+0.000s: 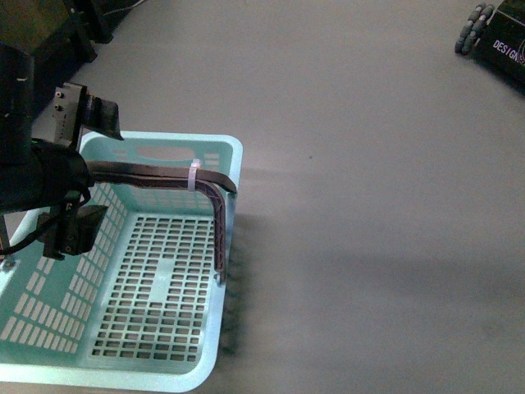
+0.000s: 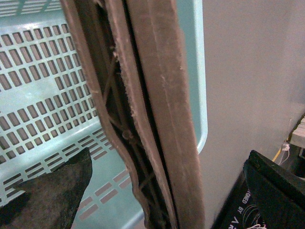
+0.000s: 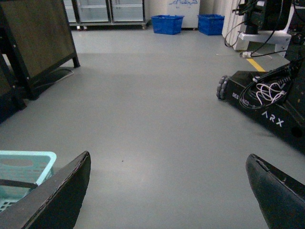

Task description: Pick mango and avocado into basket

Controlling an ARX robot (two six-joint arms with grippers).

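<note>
Your left gripper (image 1: 102, 172) has its jaws open, one on each side of the brown ribbed handle (image 1: 164, 176) of the pale turquoise slotted plastic basket (image 1: 215, 154). The basket sits on the grey floor (image 1: 369, 164) at seven o'clock in the front view. Your right gripper (image 3: 167, 160) has its jaws spread wide over that floor.

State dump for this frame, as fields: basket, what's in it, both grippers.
basket: pale turquoise, on the grey floor, front-left of the robot
contents: none visible
handle: brown, white tie on it
mango, avocado: in no view
left gripper: open, jaws either side of the handle, not closed on it
right gripper: open, empty, above bare floor
background: black ARX base, blue crates
</note>
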